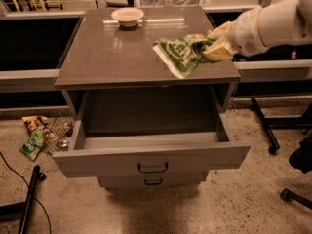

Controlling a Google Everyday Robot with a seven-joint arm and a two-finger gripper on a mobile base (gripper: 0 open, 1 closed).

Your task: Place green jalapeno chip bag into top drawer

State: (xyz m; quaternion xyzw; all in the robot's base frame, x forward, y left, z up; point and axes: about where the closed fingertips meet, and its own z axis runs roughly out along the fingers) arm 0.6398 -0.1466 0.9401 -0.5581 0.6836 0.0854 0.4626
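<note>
The green jalapeno chip bag [181, 53] is held above the right part of the cabinet top, hanging flat with its lettering facing up. My gripper [210, 47] comes in from the right on a white arm and is shut on the bag's right end. The top drawer [151, 156] stands pulled open below, wide and grey, with a dark bar handle on its front. Its inside looks empty. The bag is above the cabinet top's front right corner, behind the drawer's opening.
A pale bowl [127, 16] sits at the back of the cabinet top [112, 52]. A narrower drawer [153, 181] is shut under the top one. Snack packets [34, 141] lie on the floor at left. A black stand leg [265, 126] is at right.
</note>
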